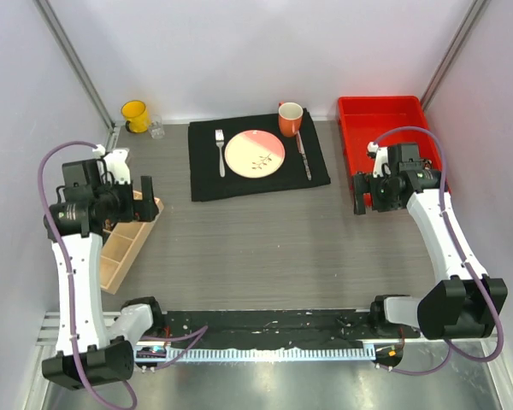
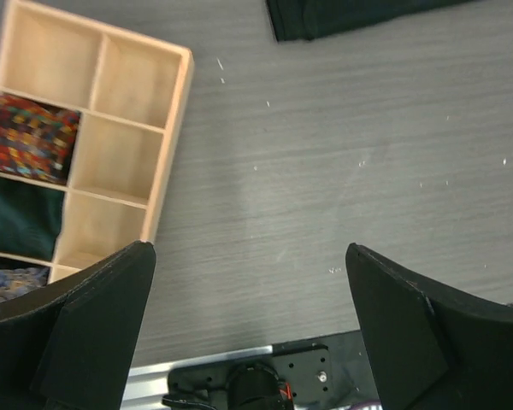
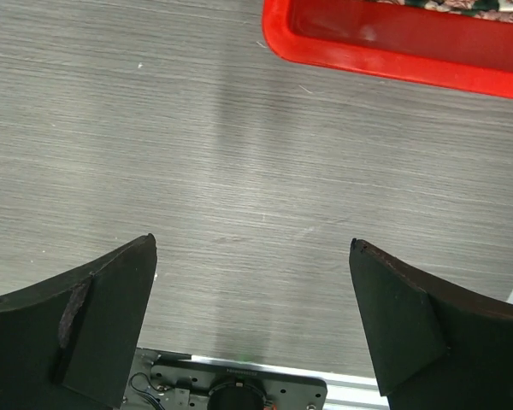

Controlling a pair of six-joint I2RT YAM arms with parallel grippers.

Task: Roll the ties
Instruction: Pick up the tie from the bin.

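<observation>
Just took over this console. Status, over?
Both open, empty: left gripper, right gripper. Edge of floral tie shows in red bin; coils in wooden tray. Placemat sits apart, not in the way.

Bright, even overhead light, soft shadows, glare along the near metal rail (image 1: 265, 352); wrist views sharp.

Floral-print tie (image 3: 449, 5): sliver only, cut by top edge, inside red bin (image 3: 393, 55); shape cannot tell. Wooden tray (image 2: 167, 145): left part off frame. Multicolour fabric roll (image 2: 26, 137) and dark green fabric (image 2: 17, 218): cut by left edge. Third patterned piece (image 2: 4, 284): half behind left gripper finger (image 2: 77, 333). Black placemat (image 2: 350, 15): corner only.
</observation>
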